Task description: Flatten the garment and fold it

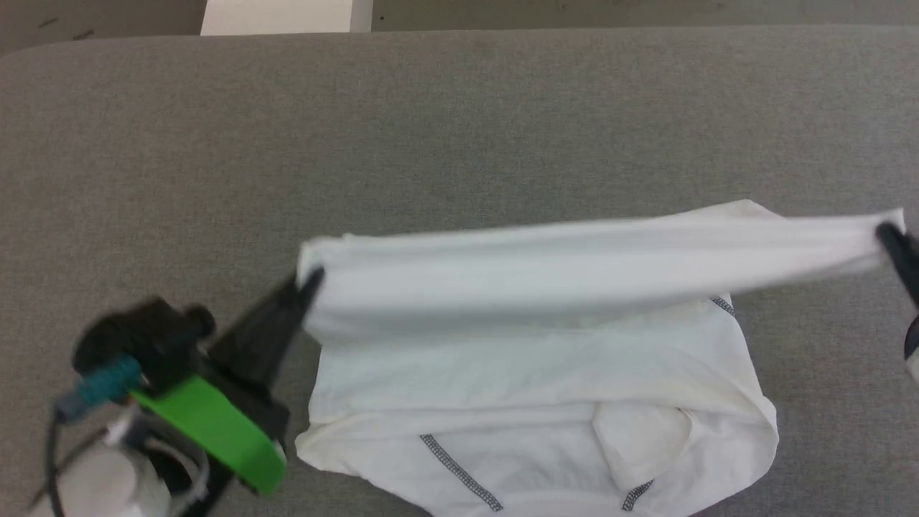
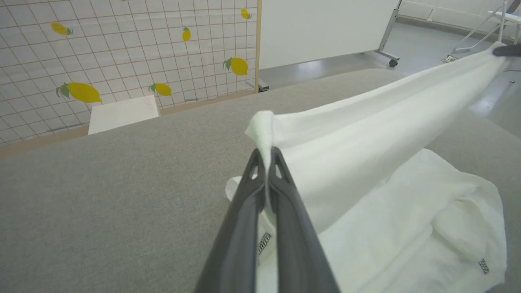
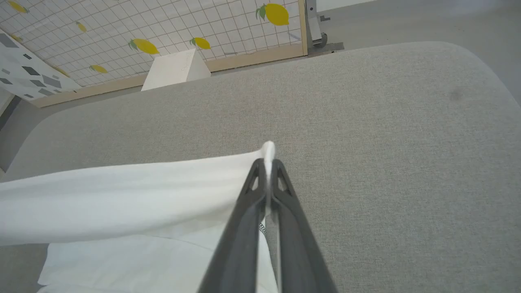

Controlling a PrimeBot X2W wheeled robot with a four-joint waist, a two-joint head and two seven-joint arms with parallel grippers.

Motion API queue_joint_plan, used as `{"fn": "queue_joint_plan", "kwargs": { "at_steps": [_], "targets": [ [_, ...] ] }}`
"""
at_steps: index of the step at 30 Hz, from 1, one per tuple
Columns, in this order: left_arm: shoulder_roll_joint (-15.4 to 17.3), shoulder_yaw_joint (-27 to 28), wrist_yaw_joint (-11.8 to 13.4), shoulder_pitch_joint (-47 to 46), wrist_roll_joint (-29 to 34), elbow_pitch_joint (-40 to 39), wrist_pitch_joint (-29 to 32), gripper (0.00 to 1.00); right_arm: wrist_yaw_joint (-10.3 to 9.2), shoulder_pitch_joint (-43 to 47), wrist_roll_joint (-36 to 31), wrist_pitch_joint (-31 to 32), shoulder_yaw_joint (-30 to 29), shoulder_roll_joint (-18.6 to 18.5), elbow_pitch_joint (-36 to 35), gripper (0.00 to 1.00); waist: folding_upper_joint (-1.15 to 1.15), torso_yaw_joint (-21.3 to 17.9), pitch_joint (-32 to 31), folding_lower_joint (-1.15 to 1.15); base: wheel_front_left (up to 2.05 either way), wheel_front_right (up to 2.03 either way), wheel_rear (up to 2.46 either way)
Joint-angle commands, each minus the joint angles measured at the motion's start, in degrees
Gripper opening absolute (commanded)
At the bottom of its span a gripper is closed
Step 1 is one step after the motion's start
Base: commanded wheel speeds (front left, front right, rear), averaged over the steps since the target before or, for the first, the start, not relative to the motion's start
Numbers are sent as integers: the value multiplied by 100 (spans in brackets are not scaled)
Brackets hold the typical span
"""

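Note:
The garment (image 1: 546, 337), a thin white shirt with dark zigzag seams, lies on the grey table (image 1: 459, 129), its far edge lifted and stretched taut between both grippers. My left gripper (image 1: 312, 276) is shut on the garment's left corner (image 2: 262, 126); its fingertips (image 2: 266, 156) pinch the fabric. At the frame's right edge my right gripper (image 1: 890, 233) is shut on the opposite corner (image 3: 268, 149). The rest of the shirt (image 2: 407, 236) sags crumpled onto the table below the raised band (image 3: 122, 195).
A white box (image 1: 276, 16) sits beyond the table's far edge, in front of a lemon-patterned tiled wall (image 2: 122, 49). A white board on wheels (image 2: 325, 28) stands further back. Bare grey table surface (image 3: 386, 142) spreads beyond the garment.

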Motion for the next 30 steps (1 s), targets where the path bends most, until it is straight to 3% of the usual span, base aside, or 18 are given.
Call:
{"fn": "queue_joint_plan", "kwargs": {
  "at_steps": [1,10,23,24,25,26,30],
  "targets": [
    [-19,-137,29,259,116,-34,-115,0,-9,267,86,-90,7,13,-38,0,0,-2,20,1,0,0,0],
    [-364,-663,235,1126,323,238,-531,0,-9,1737,526,-688,201,36,342,0,0,-1,127,1,0,0,0],
    [-27,-983,144,2004,48,689,-380,0,-9,2956,724,-1309,509,37,761,0,0,56,3,1,0,0,0],
    [-13,-1005,137,2022,59,754,-373,35,-9,3001,663,-1338,551,37,780,15,0,61,-22,1,0,0,0],
    [-17,-1019,131,2031,62,802,-379,56,-9,3032,623,-1352,588,37,795,45,0,62,-47,1,0,0,0],
    [-27,-1030,129,2037,69,852,-393,100,-9,3057,597,-1375,617,37,809,100,0,59,-64,1,0,0,0],
    [-141,-889,266,2079,-8,919,-629,100,-9,3132,663,-1402,641,38,777,100,0,75,-195,1,0,0,0]
  ]
}}
